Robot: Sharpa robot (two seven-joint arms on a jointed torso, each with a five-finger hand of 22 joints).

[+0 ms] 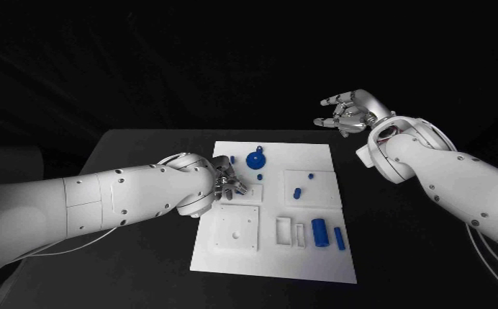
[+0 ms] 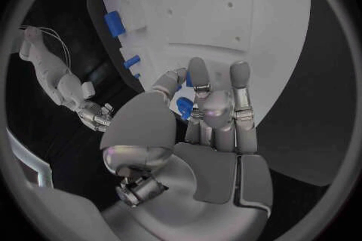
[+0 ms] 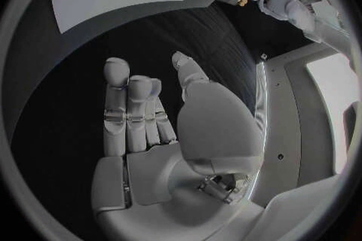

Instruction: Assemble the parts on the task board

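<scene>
Left silver hand pinches small blue part over white plastic task board; right silver hand raised w/ fingers spread, holding nothing

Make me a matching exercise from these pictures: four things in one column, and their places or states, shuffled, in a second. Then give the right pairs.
Things:
1. left robot hand
2. right robot hand
3. blue round part
4. blue cylinder

Places or states:
A. lies on the near part of the task board
B. raised off the board, beyond its right far corner, fingers apart, holding nothing
C. lies near the board's far edge
D. down at the board's left edge, fingers around a small blue part

Pairs: 1-D, 2-B, 3-C, 4-A
</scene>
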